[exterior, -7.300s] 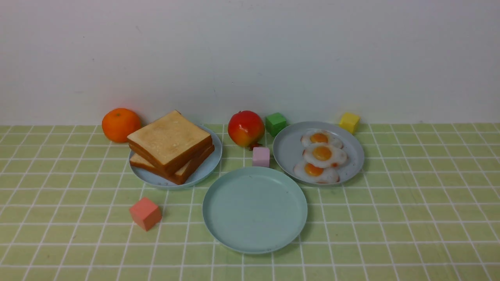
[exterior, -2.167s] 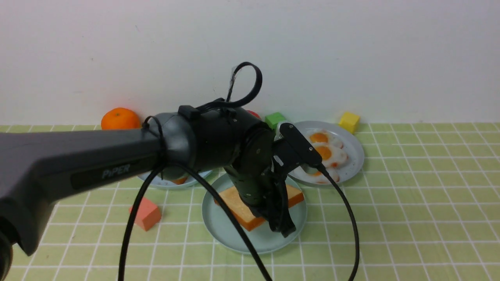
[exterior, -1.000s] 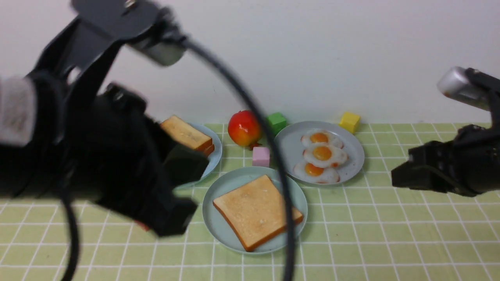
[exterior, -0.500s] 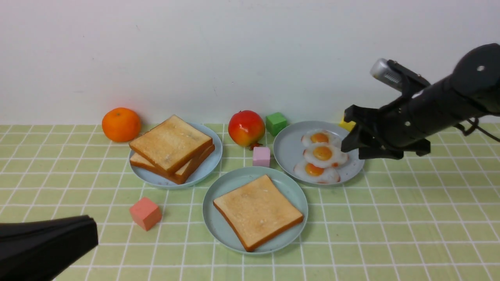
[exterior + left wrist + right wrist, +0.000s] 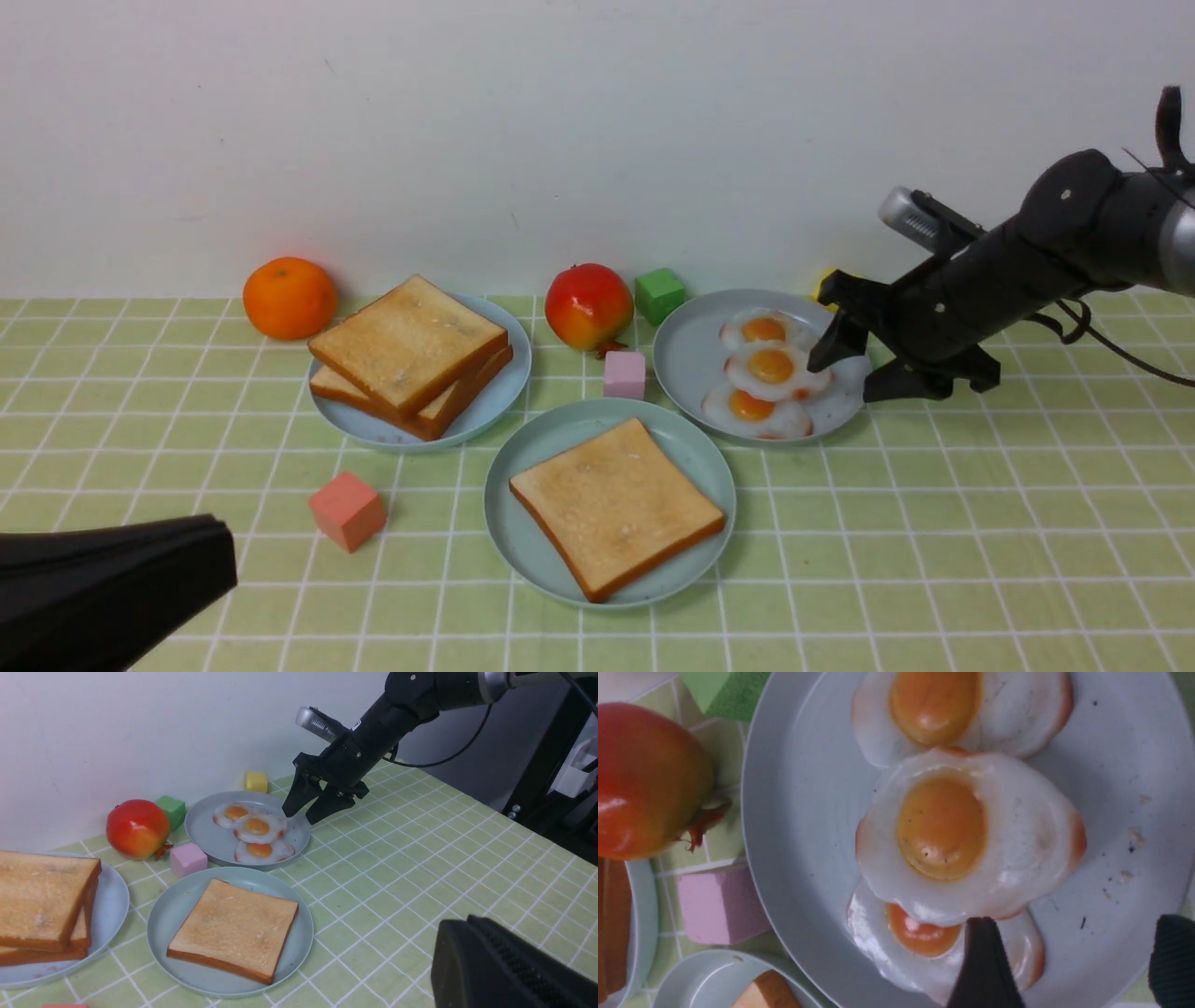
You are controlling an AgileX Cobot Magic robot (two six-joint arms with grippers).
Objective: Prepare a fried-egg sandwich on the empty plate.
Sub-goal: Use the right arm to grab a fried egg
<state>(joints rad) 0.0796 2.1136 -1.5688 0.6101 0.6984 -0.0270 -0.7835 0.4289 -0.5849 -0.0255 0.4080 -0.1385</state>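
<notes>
One toast slice [image 5: 616, 509] lies flat on the mint-green plate [image 5: 523, 551] at the front centre. Three fried eggs overlap on the grey-blue plate [image 5: 686, 359] behind it to the right; the middle fried egg [image 5: 773, 369] lies on top. My right gripper [image 5: 842, 381] hangs open over that plate's right rim, just right of the eggs, with nothing between its fingers. In the right wrist view one fingertip [image 5: 985, 961] is over the nearest egg's edge. My left gripper [image 5: 219, 560] is shut and empty, high at the front left.
Two more toast slices [image 5: 411, 350] are stacked on a light-blue plate [image 5: 504, 392] at the back left. An orange [image 5: 289, 297], a red apple [image 5: 588, 306] and green [image 5: 659, 295], pink [image 5: 624, 374], yellow [image 5: 256, 781] and salmon [image 5: 347, 510] cubes stand around the plates.
My left arm set a toast slice on the mint-green plate and drew back to the front left. My right arm came in from the right, dropped towards the egg plate and spread its jaws.
</notes>
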